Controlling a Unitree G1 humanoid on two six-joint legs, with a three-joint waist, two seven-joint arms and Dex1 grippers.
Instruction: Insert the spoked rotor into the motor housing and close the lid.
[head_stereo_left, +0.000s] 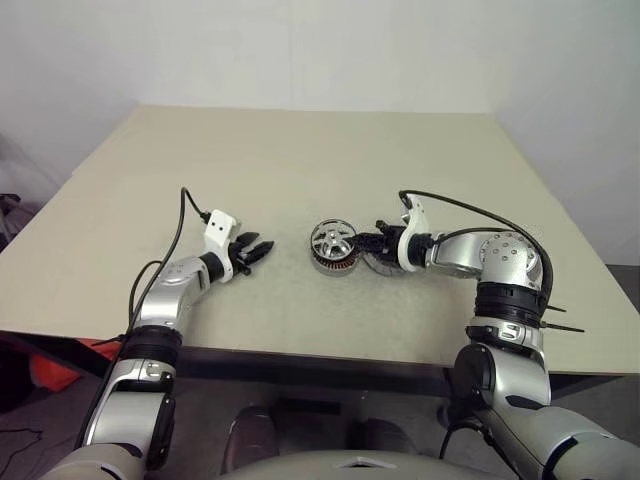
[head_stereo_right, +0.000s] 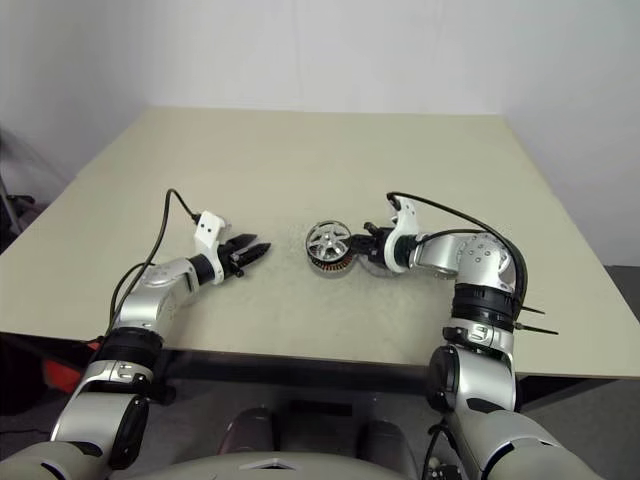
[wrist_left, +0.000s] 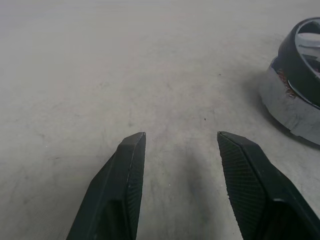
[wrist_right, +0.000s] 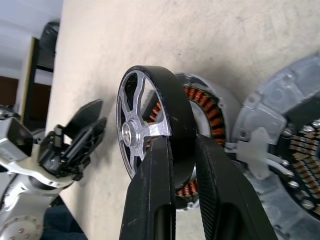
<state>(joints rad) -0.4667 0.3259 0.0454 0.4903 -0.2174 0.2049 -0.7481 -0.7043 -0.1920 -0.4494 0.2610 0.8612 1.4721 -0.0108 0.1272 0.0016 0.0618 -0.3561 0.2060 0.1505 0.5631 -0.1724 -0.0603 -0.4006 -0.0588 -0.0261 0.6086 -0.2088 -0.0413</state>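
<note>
Right wrist view: right gripper (wrist_right: 182, 165) fingers clamping spoked rotor (wrist_right: 145, 130) rim over motor housing (wrist_right: 212, 112)

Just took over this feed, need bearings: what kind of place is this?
Likely a lab or test room: a bare beige table against plain white walls, with only motor parts on it, the motor housing and the spoked rotor.

A beige table in a plain white room

The table (head_stereo_left: 300, 160) has a matte, pale tan top, faintly speckled, with a dark front edge, and reaches back almost to a bare white wall (head_stereo_left: 300, 50). Lighting is even and soft, with weak shadows. A grey floor (head_stereo_right: 625, 285) shows past the table's right side. Under the front left corner lies something orange-red (head_stereo_left: 50, 368), too hidden to identify, beside dark shapes along the left edge.
</note>
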